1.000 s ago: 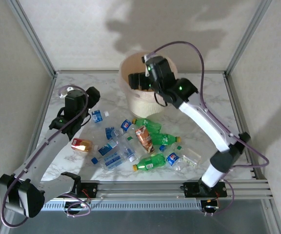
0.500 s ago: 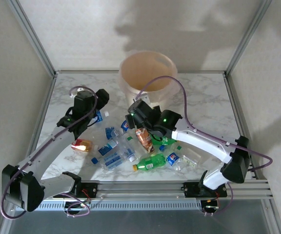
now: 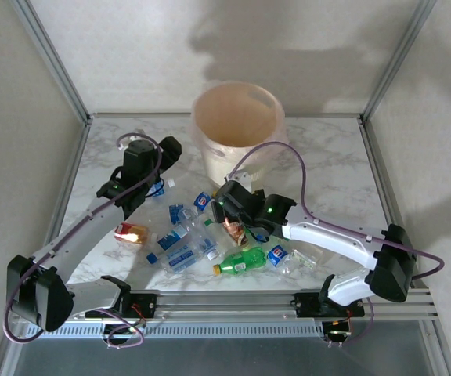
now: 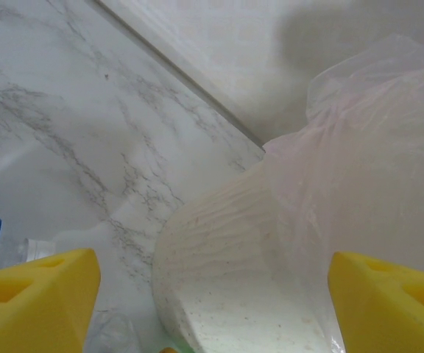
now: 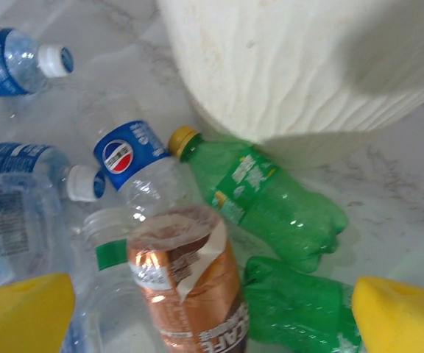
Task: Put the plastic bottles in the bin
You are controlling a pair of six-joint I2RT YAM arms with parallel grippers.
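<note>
- Yellow foam fingers (image 5: 22, 307) of the right gripper (image 5: 212, 323) stand wide apart and grasp nothing. A crushed clear bottle with a copper-brown label (image 5: 190, 287) lies below and between them.
- Seen from above, the right arm reaches low across the white marble table (image 3: 327, 157). Its elbow sticks out to the right and its white forearm runs leftward, so the gripper hangs over the middle of the bottle heap.
- Just beyond the copper-labelled bottle lies a green plastic bottle with a yellow cap (image 5: 271, 202). A second green bottle (image 5: 300, 305) is beside it, and a clear bottle with a blue round-logo label (image 5: 132, 156) is to the left.
- Likewise released, the left gripper (image 4: 212, 301) has its yellow pads (image 4: 35, 294) spread with nothing between them. It points toward the round cream-white plastic bin (image 4: 219, 250) and its thin translucent liner (image 4: 359, 147).
- Along the table's left side, the left arm stretches away from its base, with its wrist raised near a small blue-labelled bottle (image 3: 156, 186).
- At the table's far edge the bin stands upright. The bottles lie scattered on the marble in front of it, and neither gripper holds one.
</note>
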